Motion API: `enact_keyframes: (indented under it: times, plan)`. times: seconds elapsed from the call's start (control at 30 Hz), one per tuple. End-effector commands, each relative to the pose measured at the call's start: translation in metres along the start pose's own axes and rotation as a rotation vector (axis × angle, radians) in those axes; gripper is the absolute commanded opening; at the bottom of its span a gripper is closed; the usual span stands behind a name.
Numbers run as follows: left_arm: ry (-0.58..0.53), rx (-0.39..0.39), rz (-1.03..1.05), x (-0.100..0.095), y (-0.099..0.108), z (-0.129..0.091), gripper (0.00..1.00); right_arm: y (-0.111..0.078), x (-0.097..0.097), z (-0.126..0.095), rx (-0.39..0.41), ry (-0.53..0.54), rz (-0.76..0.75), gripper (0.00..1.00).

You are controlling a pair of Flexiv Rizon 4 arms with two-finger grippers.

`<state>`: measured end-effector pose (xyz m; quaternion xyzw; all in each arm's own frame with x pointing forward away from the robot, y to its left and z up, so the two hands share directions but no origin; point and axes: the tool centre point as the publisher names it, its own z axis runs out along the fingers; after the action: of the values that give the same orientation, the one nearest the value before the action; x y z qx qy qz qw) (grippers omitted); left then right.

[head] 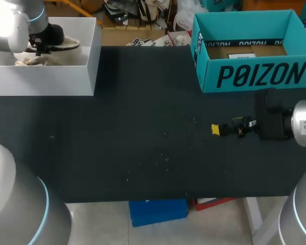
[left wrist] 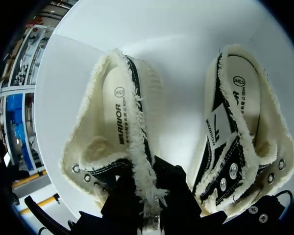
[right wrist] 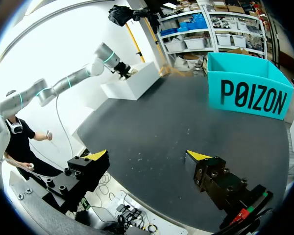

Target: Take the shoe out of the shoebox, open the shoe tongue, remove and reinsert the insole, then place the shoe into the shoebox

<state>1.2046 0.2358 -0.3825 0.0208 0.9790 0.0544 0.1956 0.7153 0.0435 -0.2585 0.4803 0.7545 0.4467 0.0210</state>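
Two cream canvas shoes with frayed edges lie side by side in the white shoebox [head: 41, 79] at the table's back left. My left gripper [left wrist: 149, 215] is down inside that box, shut on the frayed side edge of one shoe [left wrist: 112, 142], next to its eyelets. The second shoe [left wrist: 245, 127] lies beside it, untouched. The head view shows the left gripper [head: 40, 48] over the shoes [head: 35, 60], partly hiding them. My right gripper [head: 219, 129] hangs open over the bare table [right wrist: 152, 122] at the right, with nothing between its fingers.
A teal cardboard box [head: 255, 76] stands open at the back right, just behind the right gripper; it also shows in the right wrist view [right wrist: 250, 95]. The dark tabletop [head: 143, 138] stretches between the two boxes, with a few light specks.
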Motion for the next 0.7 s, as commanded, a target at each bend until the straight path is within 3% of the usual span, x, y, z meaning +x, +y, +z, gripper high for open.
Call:
enact_keyframes:
  times: [0.03,0.13,0.2,0.23,0.47,0.57,0.7]
  plan:
    - [0.010,-0.002,0.001,-0.005,-0.002,-0.001,1.00,0.000,0.001,0.001,-0.001,-0.001,0.001,1.00]
    - [0.036,0.016,-0.005,-0.006,-0.001,-0.015,0.98,0.000,0.001,0.001,-0.001,-0.001,0.001,1.00]
    - [0.058,0.031,-0.002,-0.008,-0.001,-0.030,0.85,0.000,0.001,0.001,-0.001,-0.001,0.001,1.00]
    - [0.070,0.052,0.005,-0.009,-0.001,-0.039,0.84,0.000,0.001,0.001,-0.001,-0.001,0.001,1.00]
    - [0.149,0.102,0.046,-0.015,-0.002,-0.102,0.88,0.000,0.001,0.001,-0.001,-0.001,0.001,1.00]
    - [0.191,0.111,0.016,-0.014,0.000,-0.127,1.00,0.000,0.001,0.001,-0.001,-0.001,0.001,1.00]
    - [0.213,0.104,-0.004,-0.007,0.000,-0.155,1.00,0.000,0.001,0.001,-0.001,-0.001,0.001,1.00]
